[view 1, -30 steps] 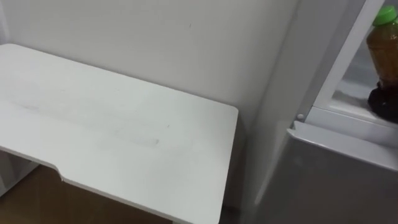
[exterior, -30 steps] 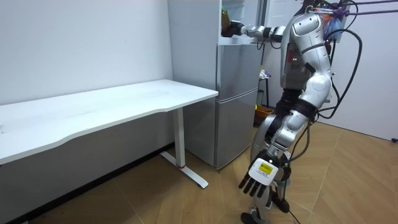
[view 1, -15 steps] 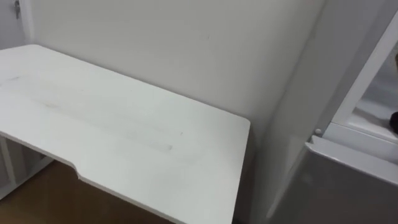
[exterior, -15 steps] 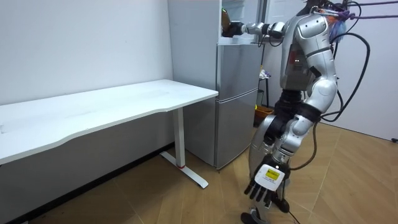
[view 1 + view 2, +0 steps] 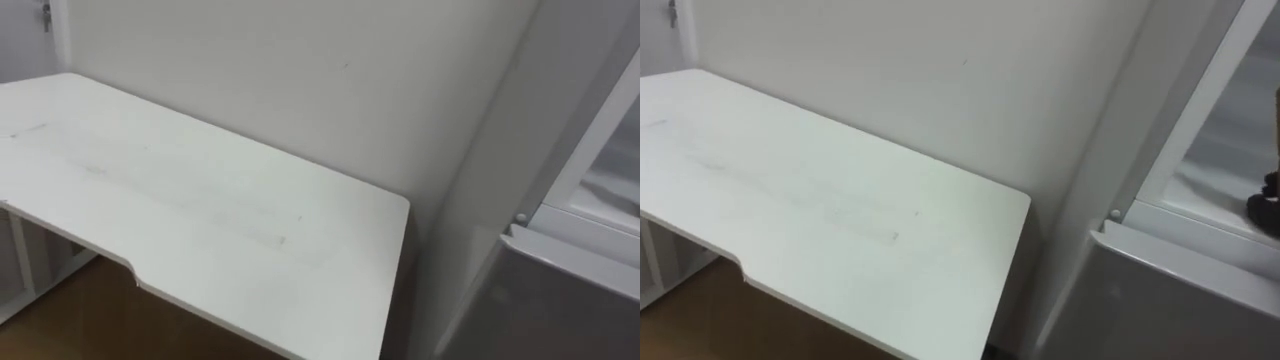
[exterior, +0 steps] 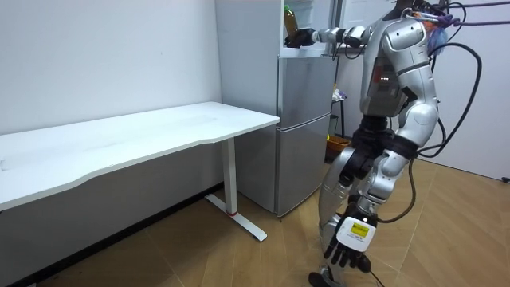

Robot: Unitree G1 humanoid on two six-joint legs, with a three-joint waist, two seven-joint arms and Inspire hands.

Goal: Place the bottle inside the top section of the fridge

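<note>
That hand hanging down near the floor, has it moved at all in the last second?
Yes. The left hand has sunk lower and drifted toward the room view's right, farther from the white table's foot.

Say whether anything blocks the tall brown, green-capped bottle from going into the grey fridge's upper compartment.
Nothing visible does. In the room view the tall brown, green-capped bottle, with the right hand at its base, is at the open upper compartment of the grey fridge, with nothing in front.
</note>
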